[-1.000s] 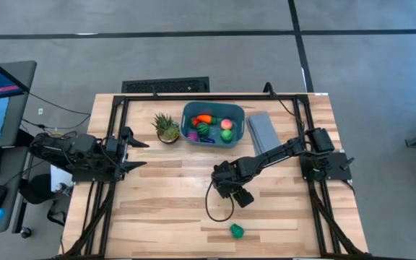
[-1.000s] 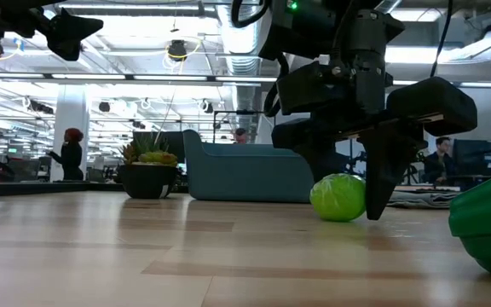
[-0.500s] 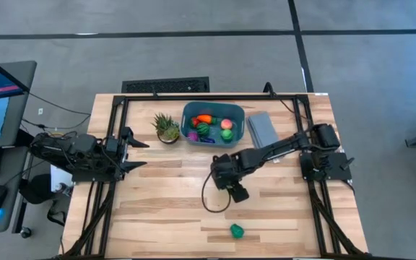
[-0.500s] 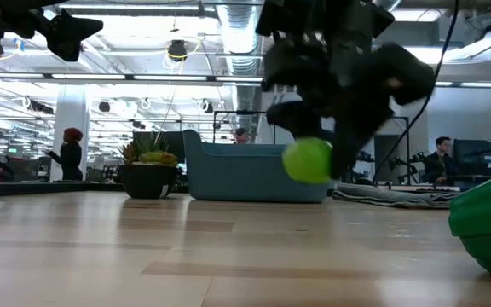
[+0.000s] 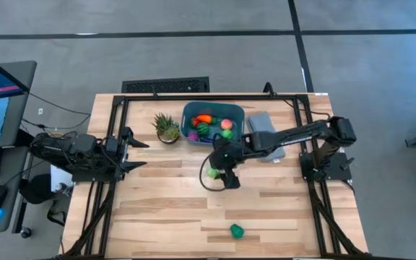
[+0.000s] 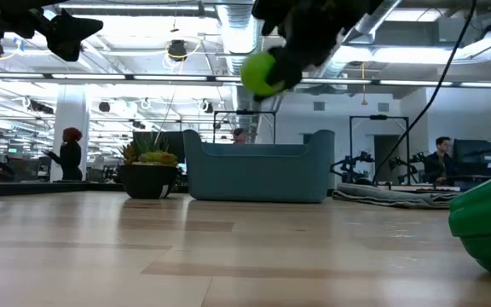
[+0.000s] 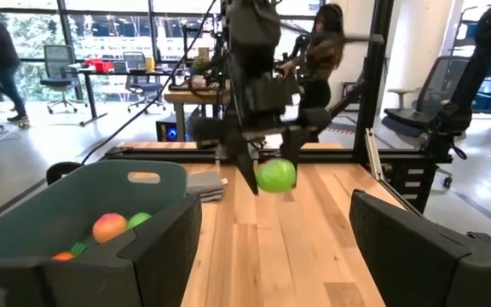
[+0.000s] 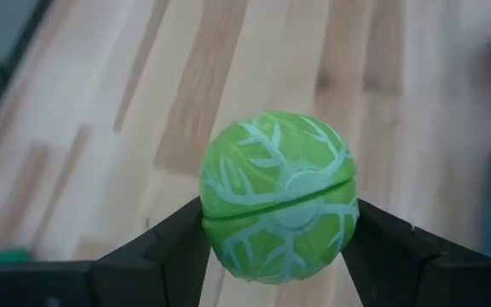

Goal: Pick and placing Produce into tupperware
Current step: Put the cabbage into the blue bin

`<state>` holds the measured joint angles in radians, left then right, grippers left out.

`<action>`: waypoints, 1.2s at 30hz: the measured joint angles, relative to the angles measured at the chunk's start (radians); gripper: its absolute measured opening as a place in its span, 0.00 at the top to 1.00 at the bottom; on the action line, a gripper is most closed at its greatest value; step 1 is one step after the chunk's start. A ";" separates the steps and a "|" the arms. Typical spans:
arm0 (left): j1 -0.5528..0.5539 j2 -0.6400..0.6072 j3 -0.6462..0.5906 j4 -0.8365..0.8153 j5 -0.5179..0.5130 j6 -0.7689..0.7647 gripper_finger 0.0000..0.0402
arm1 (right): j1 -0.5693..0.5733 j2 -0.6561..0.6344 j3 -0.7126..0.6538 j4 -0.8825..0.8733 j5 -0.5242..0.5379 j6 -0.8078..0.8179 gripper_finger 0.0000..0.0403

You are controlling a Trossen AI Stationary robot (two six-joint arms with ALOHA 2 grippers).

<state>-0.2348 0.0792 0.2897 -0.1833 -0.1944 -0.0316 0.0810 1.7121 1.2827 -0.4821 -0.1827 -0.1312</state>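
High view: right gripper holds a green ball above the worktop, just short of the teal tupperware, which holds several toy produce pieces; another green piece lies near the front edge; left gripper waits at the left side.
Low view: ball hangs high above the tub.
Left wrist view: left fingers stand apart, empty.
Right wrist view: fingers clamped on the ball.

Overhead camera looks straight down on the whole tabletop; low one sits level at its surface; both wrist cameras share the green ball.
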 joint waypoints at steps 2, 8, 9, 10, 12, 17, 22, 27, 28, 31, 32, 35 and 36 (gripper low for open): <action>0.000 0.000 0.000 0.000 0.000 -0.007 0.28 | -0.012 -0.021 0.000 0.014 0.000 0.007 0.37; 0.000 0.000 0.000 0.012 -0.001 -0.020 0.28 | -0.048 -0.067 0.000 0.033 0.002 0.014 0.37; 0.000 0.000 0.000 0.017 -0.001 -0.020 0.28 | -0.054 -0.069 0.000 0.034 0.003 0.019 0.37; 0.000 0.000 0.000 0.020 -0.001 -0.020 0.28 | -0.060 -0.072 0.000 0.031 0.003 0.020 0.37; 0.000 0.000 0.000 0.021 -0.002 -0.024 0.28 | -0.070 -0.076 0.000 0.031 0.003 0.020 0.37; 0.000 0.000 0.000 0.021 -0.002 -0.035 0.28 | -0.088 -0.076 0.000 0.017 0.003 0.018 0.37; 0.000 0.000 0.000 0.021 -0.002 -0.036 0.28 | -0.123 -0.076 0.000 0.012 0.003 0.002 0.37; 0.000 0.000 0.000 0.019 -0.003 -0.035 0.28 | -0.178 -0.076 0.000 0.012 0.003 0.002 0.37; 0.000 0.000 0.000 0.018 -0.003 -0.035 0.28 | -0.189 -0.076 0.000 0.012 0.002 0.002 0.37; 0.000 0.000 0.000 0.018 -0.003 -0.036 0.28 | -0.222 -0.076 0.000 0.012 0.002 0.001 0.37; 0.000 0.000 0.000 0.017 -0.003 -0.036 0.28 | -0.234 -0.076 0.000 0.012 0.001 0.001 0.37; 0.000 0.000 0.000 0.017 -0.001 -0.035 0.28 | -0.271 -0.076 0.000 0.012 0.001 0.001 0.37; 0.000 0.000 0.000 0.017 0.000 -0.035 0.28 | -0.284 -0.075 0.000 0.012 0.001 0.001 0.37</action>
<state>-0.2348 0.0792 0.2893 -0.1664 -0.1948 -0.0669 -0.2030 1.6367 1.2827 -0.4698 -0.1818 -0.1301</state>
